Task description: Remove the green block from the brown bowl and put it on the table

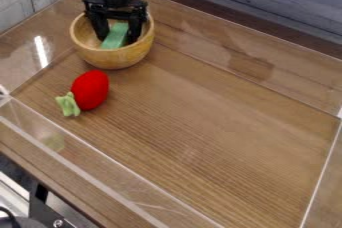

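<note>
Red nearest: see the round toy (91, 88) on the table (214, 107). Beyond, find the green block (115, 35) inside the brown bowl (112, 63), long axis running near to far, far end slightly rightward. Above, see the gripper (116, 16), fingers apart.

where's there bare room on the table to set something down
Widest bare patch: the table right of the bowl and red toy, out to the clear walls. It's crowded in the bowl, where the gripper reaches over the green block, and tight between bowl and toy.
</note>
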`<state>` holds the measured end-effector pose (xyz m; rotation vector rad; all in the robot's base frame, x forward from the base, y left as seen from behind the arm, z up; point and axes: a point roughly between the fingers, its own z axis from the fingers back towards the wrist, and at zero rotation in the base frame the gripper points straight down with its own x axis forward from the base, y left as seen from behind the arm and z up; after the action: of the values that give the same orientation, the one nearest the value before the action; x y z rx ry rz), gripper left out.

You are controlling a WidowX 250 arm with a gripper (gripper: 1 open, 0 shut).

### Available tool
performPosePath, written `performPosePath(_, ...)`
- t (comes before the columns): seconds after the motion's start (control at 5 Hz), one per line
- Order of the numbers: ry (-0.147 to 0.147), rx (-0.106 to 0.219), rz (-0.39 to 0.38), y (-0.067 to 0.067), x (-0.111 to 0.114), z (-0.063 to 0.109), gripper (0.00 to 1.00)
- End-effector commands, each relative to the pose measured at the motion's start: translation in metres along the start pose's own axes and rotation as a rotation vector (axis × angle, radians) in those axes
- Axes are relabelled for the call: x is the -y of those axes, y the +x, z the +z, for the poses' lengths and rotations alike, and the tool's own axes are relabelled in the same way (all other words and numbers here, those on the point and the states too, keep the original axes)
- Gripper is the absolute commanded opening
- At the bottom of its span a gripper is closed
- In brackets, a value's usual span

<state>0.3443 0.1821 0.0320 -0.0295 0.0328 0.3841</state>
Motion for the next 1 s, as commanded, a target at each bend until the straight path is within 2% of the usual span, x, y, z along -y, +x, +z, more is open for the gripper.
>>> performPosePath(0.0, 0.014, 0.043, 0.004, 0.006, 0.001, 0.011, 0.0)
performPosePath(0.8, -0.043, 0.051, 0.004, -0.004, 0.018, 0.051, 0.0)
